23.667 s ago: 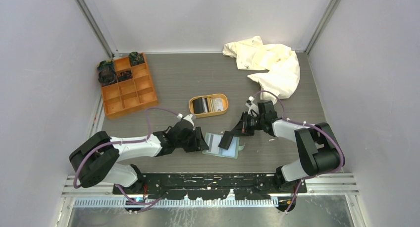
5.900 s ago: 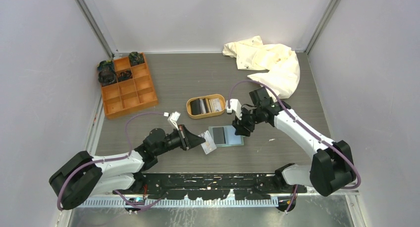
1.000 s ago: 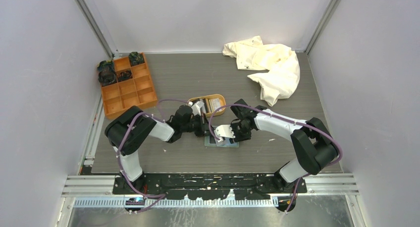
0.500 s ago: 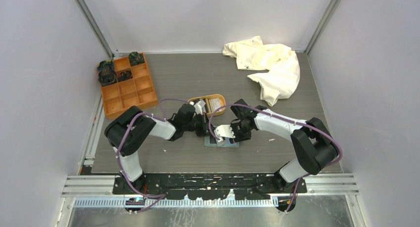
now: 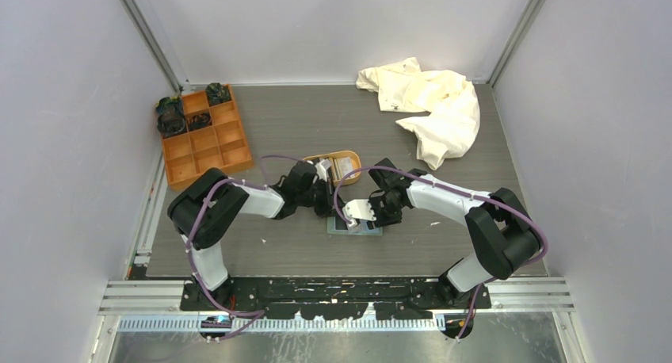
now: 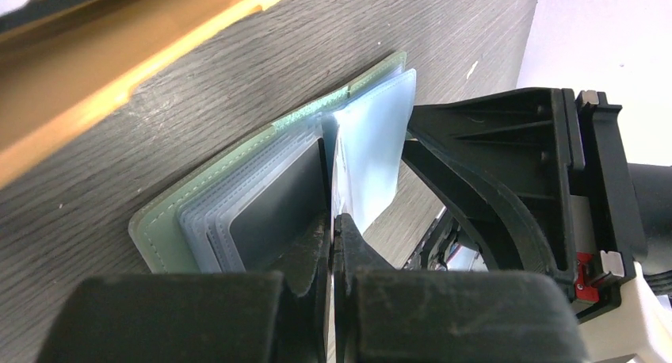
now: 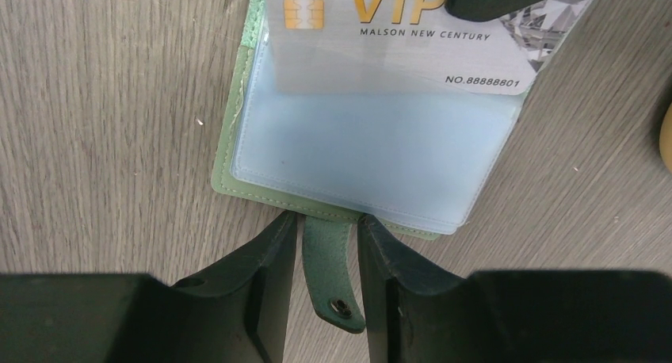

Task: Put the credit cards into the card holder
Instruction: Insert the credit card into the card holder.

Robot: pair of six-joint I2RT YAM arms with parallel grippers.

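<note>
Right wrist: right gripper (image 7: pixel 326 224), jaws apart, straddling snap tab of card holder (image 7: pixel 357 157); left gripper (image 6: pixel 333 224) clamped on silver credit card (image 7: pixel 380 54).

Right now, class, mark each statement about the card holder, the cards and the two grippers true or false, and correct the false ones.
1. The card holder lies closed on the table. False: it lies open.
2. The left gripper pinches a silver card. True.
3. The snap tab lies between the fingers of the right gripper. True.
4. The white cloth covers the orange box. False: they lie apart, at opposite far corners.
</note>
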